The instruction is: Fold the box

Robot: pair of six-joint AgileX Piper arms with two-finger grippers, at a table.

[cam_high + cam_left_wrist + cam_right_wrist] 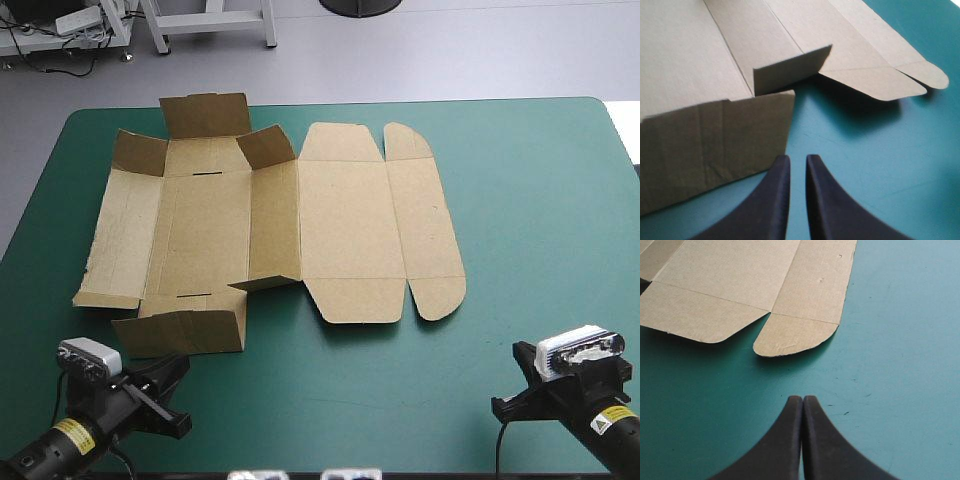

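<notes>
High view: I see the brown cut-board box (340,220), some flaps raised. Left gripper (795,159) nearly closed, right gripper (802,397) fully closed; both empty.

Box (270,225): on table (520,200), left of centre, nearer the far edge than the near one. Part with raised flaps at left, flaps at its far and near ends; flat panels adjoining at right. Left gripper (798,165): over near-left part of table, just before near flap (715,145), not touching. Right gripper (802,402): over near-right part of table, apart from box, rounded tab (792,337) ahead of it
</notes>
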